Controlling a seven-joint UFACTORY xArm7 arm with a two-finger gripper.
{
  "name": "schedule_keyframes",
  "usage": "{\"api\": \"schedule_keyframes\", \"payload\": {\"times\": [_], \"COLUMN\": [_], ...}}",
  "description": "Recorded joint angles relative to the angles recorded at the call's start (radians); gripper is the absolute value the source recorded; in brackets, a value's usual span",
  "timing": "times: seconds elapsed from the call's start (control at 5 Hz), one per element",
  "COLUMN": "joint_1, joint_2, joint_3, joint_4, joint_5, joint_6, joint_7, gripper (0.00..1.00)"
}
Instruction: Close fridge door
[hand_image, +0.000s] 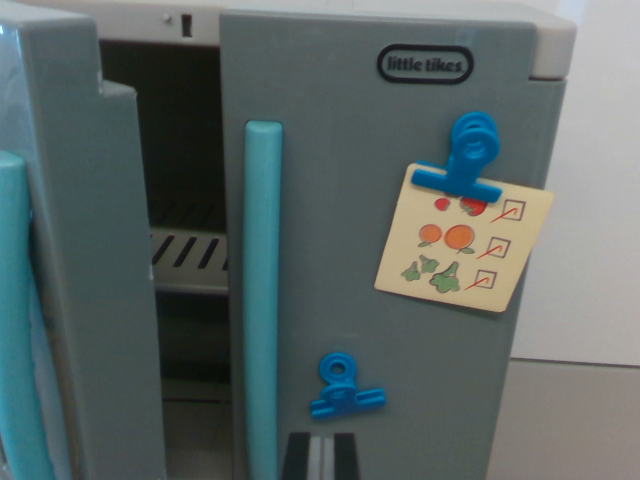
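The grey toy fridge fills the wrist view. Its left door stands open, swung out toward the camera at the wrist view's left, with a teal handle at the frame edge. Behind the gap I see the dark interior and a slatted shelf. The right door is closed and carries a vertical teal handle. My gripper shows only as two dark fingertips at the bottom centre, close together in front of the right door, holding nothing.
A blue clip pins a picture checklist card to the right door. A second blue clip sits lower down. A white wall and a grey floor lie to the right of the fridge.
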Motion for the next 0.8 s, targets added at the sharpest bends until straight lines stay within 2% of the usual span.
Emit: {"api": "schedule_keyframes", "payload": {"times": [0.2, 0.4, 0.6, 0.8], "joint_1": [0.0, 0.0, 0.0, 0.0], "joint_2": [0.017, 0.017, 0.059, 0.059], "joint_3": [0.018, 0.018, 0.046, 0.046], "joint_4": [0.0, 0.0, 0.0, 0.0], "joint_5": [0.0, 0.0, 0.0, 0.0], "joint_6": [0.0, 0.0, 0.0, 0.0], "joint_7": [0.0, 0.0, 0.0, 0.0], "gripper": [1.0, 1.0, 1.0, 1.0]}}
